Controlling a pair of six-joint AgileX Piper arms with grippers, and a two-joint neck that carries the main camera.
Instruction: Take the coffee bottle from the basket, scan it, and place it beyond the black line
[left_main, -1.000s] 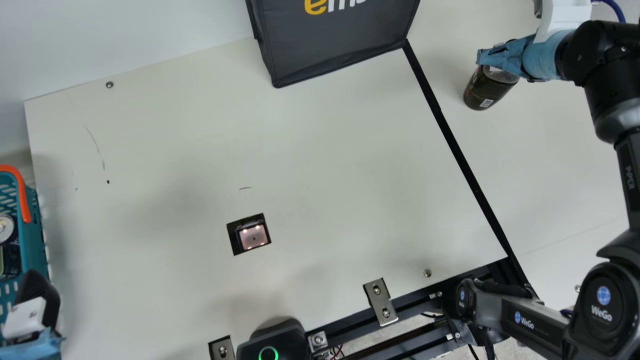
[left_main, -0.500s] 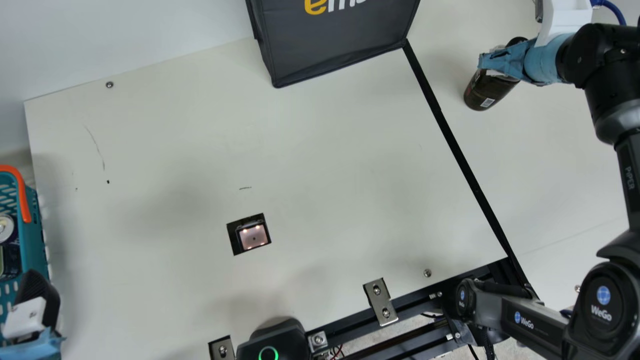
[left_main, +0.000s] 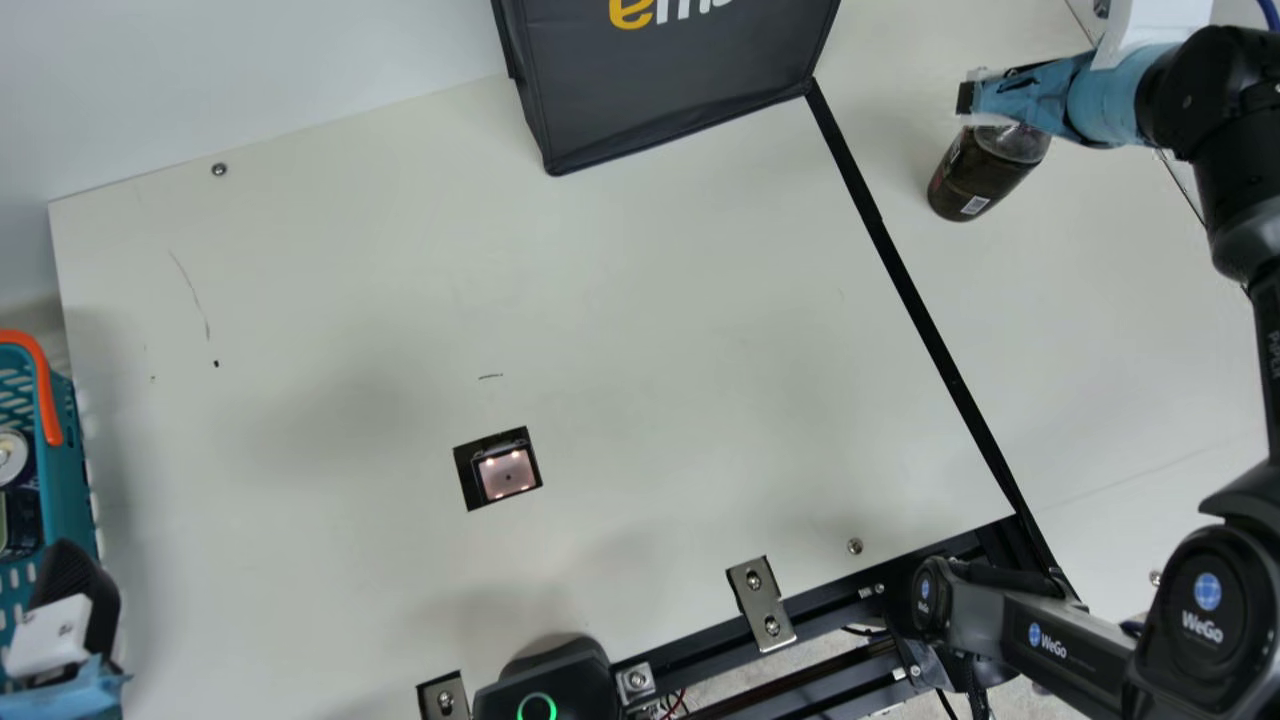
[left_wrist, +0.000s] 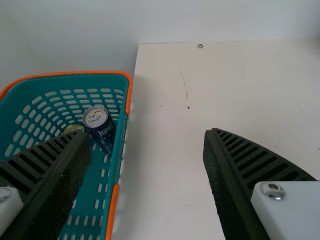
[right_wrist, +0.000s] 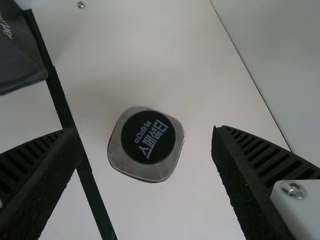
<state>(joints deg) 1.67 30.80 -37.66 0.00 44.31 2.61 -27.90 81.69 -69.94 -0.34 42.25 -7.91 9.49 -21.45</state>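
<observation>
The coffee bottle (left_main: 985, 172) stands upright on the far side of the black line (left_main: 915, 270), at the main view's upper right. My right gripper (left_main: 968, 98) is over its upper part there. Seen from the right wrist, the bottle's dark cap (right_wrist: 148, 137) lies between the spread fingers of my right gripper (right_wrist: 145, 145), touching neither. My left gripper (left_main: 75, 600) is beside the teal basket (left_main: 68, 470) at the main view's left edge. In the left wrist view, my left gripper (left_wrist: 147, 155) is open with nothing held, and the basket (left_wrist: 120, 135) is partly behind one finger.
Inside the basket are a dark can (left_wrist: 102, 131) and another gold-topped can (left_wrist: 74, 128). A scanner window (left_main: 505, 473) is set in the table. The dark fabric bag (left_main: 670, 80) stands at the back, by the line's far end. Metal brackets (left_main: 762, 603) line the front edge.
My right gripper has shifted a little up and to the right in the main view, uncovering more of the bottle's shoulder. The bottle has stayed in place, as has my left arm.
</observation>
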